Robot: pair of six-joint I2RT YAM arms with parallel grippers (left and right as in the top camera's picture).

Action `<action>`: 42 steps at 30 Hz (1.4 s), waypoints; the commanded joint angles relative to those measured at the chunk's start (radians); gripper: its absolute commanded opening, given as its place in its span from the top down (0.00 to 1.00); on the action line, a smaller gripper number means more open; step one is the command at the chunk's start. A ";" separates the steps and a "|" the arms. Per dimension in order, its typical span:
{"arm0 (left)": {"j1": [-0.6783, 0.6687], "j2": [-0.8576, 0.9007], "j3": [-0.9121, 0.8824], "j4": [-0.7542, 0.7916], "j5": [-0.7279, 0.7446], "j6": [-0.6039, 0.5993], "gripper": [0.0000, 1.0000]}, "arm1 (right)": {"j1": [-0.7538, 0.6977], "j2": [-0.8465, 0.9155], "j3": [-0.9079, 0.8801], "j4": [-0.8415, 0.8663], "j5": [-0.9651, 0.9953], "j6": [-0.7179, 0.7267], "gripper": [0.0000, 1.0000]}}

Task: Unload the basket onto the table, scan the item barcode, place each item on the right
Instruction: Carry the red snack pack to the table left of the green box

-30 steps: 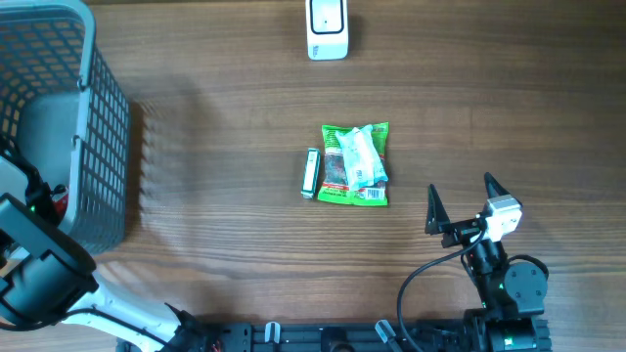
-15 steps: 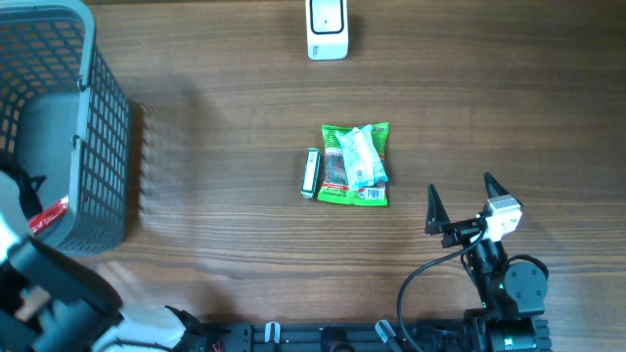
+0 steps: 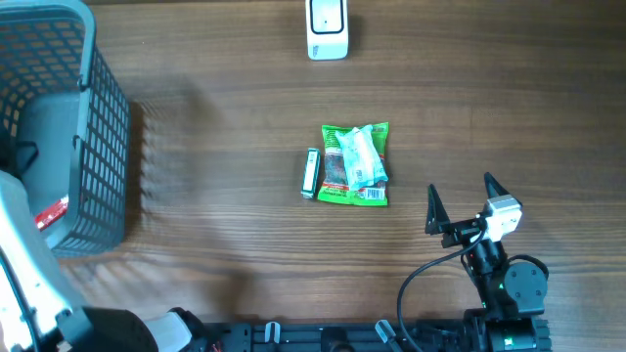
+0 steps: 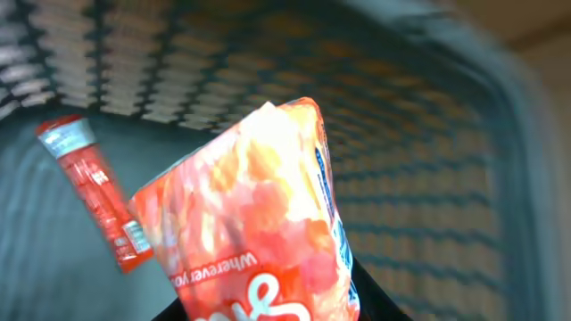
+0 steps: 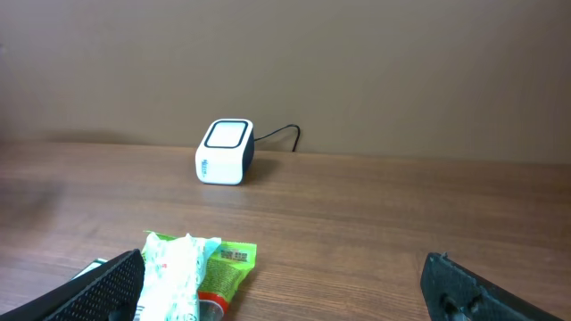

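- My left gripper (image 4: 277, 312) is raised above the grey mesh basket (image 3: 108, 117) at the upper left of the overhead view, with its white arm running off the lower left corner.
- It is clamped on an orange-red snack pouch (image 4: 259, 214). The pouch fills the middle of the left wrist view, tilted, with its print upside down. It hides almost all of the fingers, and I see only a dark sliver at the bottom edge.
- A red tube (image 4: 96, 192) lies on the basket floor at the left of that view, just beside the pouch.
- My right gripper (image 3: 460, 186) hangs at the lower right of the overhead view with its jaws wide apart and nothing between them.
- The white barcode scanner (image 3: 327, 27) stands at the top centre of the wooden table (image 3: 225, 235), well apart from both arms.
- In mid-table lie a green packet (image 3: 355, 164) and, just left of it, a small white-and-green stick (image 3: 311, 173).
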 commanded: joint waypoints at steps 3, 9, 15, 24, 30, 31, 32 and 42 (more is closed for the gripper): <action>-0.169 -0.053 0.262 -0.179 0.049 0.242 0.66 | -0.005 -0.006 -0.001 0.003 0.005 -0.011 0.00; -0.384 -0.066 0.267 -0.270 0.278 0.468 0.74 | -0.005 -0.006 -0.001 0.003 0.005 -0.011 0.00; -0.608 0.000 0.260 -0.431 0.297 0.497 0.71 | -0.005 -0.006 -0.001 0.003 0.005 -0.012 0.00; -0.901 0.195 -0.010 -0.387 0.297 0.505 0.73 | -0.005 -0.006 -0.001 0.003 0.005 -0.012 0.00; -0.983 0.300 -0.058 -0.330 0.320 0.523 0.62 | -0.005 -0.006 -0.001 0.003 0.005 -0.011 0.00; -0.992 0.309 -0.060 -0.319 0.332 0.523 0.51 | -0.005 -0.006 -0.001 0.003 0.005 -0.011 0.00; -0.996 0.313 -0.060 -0.313 0.332 0.523 0.22 | -0.005 -0.006 -0.001 0.003 0.005 -0.011 0.00; -0.917 0.214 0.091 -0.321 0.329 0.579 0.00 | -0.005 -0.006 -0.001 0.003 0.005 -0.012 0.00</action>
